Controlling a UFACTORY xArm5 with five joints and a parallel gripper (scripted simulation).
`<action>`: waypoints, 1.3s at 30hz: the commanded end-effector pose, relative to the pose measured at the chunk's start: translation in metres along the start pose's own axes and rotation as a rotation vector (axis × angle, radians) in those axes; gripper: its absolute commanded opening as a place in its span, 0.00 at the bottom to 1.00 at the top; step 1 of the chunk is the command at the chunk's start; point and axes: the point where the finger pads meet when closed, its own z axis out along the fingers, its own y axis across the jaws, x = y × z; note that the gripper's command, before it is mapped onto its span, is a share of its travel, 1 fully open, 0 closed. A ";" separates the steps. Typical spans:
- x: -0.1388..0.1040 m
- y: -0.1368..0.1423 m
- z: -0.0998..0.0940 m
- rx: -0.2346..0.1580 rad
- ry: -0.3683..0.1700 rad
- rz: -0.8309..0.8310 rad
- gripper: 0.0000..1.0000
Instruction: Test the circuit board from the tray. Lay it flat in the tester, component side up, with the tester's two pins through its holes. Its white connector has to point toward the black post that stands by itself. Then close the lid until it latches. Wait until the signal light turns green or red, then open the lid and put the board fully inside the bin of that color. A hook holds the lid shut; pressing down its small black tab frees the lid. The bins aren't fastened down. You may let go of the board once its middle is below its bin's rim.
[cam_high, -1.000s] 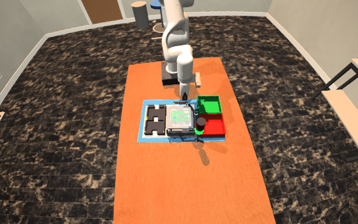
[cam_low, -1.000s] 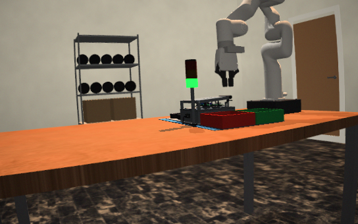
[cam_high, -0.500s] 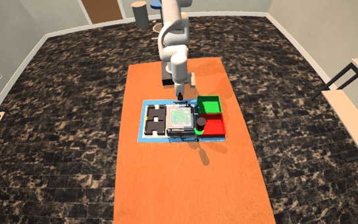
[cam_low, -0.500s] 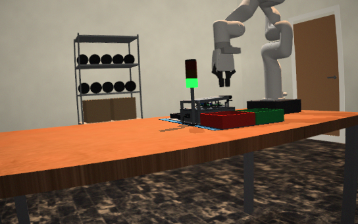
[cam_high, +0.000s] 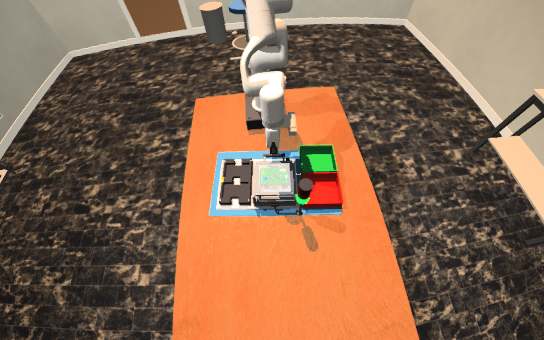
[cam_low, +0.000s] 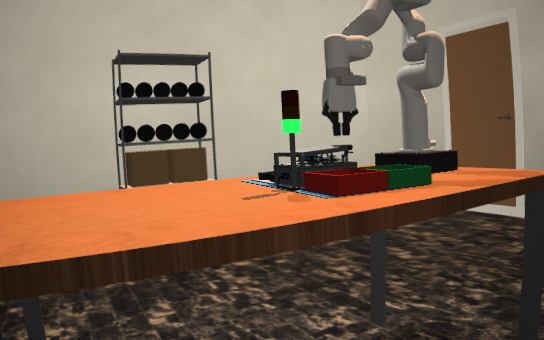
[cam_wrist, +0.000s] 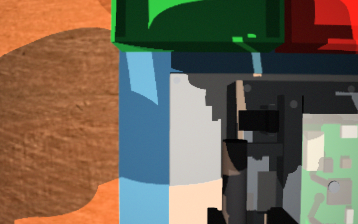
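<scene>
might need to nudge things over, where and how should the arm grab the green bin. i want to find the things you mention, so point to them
Probably the green bin's (cam_high: 319, 162) (cam_low: 410, 177) (cam_wrist: 215, 30) wall facing the arm's base (cam_high: 254, 123) (cam_low: 450, 161), from above, one finger inside: it's upright under an open top, while the red bin (cam_high: 324, 193) (cam_low: 345, 183) (cam_wrist: 337, 12) crowds the opposite wall.

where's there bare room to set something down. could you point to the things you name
Bare wood shows on the table (cam_high: 225, 280) in front of the blue mat (cam_high: 214, 200), out to the table's edges, and in a strip between mat and left edge. Both bins, green (cam_high: 318, 162) (cam_low: 410, 177) and red (cam_high: 324, 194) (cam_low: 346, 182), look empty. Crowded: around the tester (cam_high: 275, 200) (cam_low: 287, 175), between tray (cam_high: 236, 172) and bins.
</scene>
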 end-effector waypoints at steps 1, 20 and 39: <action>0.000 0.001 0.004 -0.004 0.001 0.000 0.28; 0.000 0.001 0.008 -0.004 0.001 0.000 0.28; 0.000 0.003 0.022 -0.004 0.001 0.000 0.28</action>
